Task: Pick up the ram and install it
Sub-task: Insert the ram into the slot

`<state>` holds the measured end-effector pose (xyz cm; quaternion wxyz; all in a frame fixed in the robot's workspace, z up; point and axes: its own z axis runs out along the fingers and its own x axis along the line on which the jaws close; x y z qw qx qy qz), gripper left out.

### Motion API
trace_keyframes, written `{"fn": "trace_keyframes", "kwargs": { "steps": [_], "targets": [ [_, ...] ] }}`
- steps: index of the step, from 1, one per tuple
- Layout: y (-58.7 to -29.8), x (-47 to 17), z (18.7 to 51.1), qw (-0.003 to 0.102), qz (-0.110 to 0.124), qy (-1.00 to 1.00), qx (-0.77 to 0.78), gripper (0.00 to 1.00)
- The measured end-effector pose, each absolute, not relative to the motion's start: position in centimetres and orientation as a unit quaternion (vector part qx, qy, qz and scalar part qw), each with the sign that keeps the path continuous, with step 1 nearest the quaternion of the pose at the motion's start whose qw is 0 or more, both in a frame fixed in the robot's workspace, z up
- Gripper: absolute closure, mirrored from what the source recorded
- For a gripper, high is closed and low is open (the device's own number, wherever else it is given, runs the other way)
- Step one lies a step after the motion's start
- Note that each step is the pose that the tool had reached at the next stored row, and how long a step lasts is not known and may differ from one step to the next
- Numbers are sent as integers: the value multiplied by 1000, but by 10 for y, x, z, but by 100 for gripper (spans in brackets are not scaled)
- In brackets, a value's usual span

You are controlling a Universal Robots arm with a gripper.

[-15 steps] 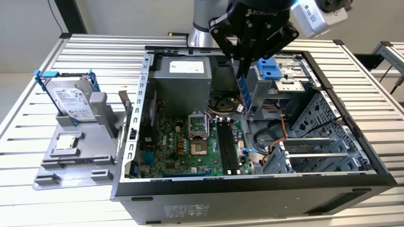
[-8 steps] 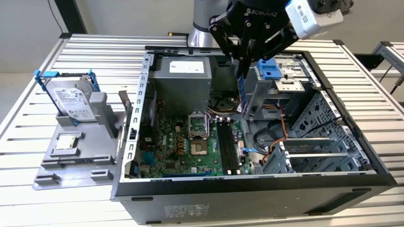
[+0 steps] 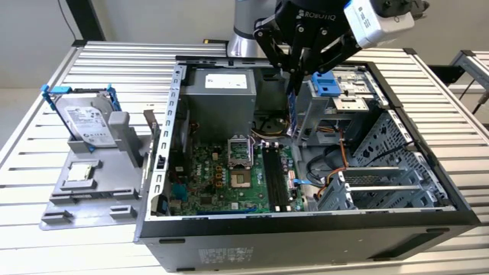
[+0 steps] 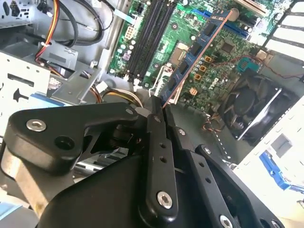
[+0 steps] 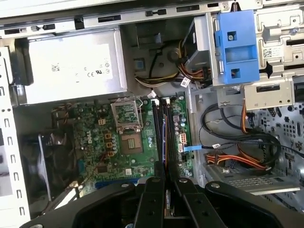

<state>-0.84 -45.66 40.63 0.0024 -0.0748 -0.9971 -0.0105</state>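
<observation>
Clamped tight on one end of the long, narrow, dark blue circuit-board stick with a row of black chips, the ram (image 4: 192, 56); black metal fingers (image 4: 154, 137) of the gripper (image 4: 156, 108) flat against both its faces. Seen so in the second wrist view, with the rest of the stick reaching out from the tips over the green motherboard (image 4: 223, 66), free end in the air, not seated in any of the long black plastic memory slots (image 4: 147, 38) alongside. Also there: round black case fan (image 4: 251, 104) at the board's edge.

In the first wrist view, looking down past the gripper (image 5: 166, 190): same slots (image 5: 161, 137) in line with the closed tips, square silver processor socket (image 5: 126, 118) beside them, silver power supply box (image 5: 71, 66) at the far wall, bright blue plastic drive bracket (image 5: 233, 47), orange and black cables (image 5: 237, 156). Stick edge-on here, hard to make out.

In the exterior view: gripper (image 3: 294, 77) above the open black computer case (image 3: 306, 229), ram (image 3: 292, 114) hanging upright from it, lower end near the far end of the slots (image 3: 276, 172); touching or not, impossible to tell. Outside the case, toward the exterior view's left: silver hard drive in a blue frame (image 3: 84, 117) standing on a grey plastic fixture (image 3: 91, 195), all on a slatted metal table (image 3: 23, 172).
</observation>
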Motion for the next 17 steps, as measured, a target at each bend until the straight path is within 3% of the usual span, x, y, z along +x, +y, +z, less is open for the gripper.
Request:
{"fn": "trace_keyframes", "kwargs": {
  "steps": [17],
  "targets": [
    [-454, 11, 397, 3, -10, -999, -44, 100]
  ]
}}
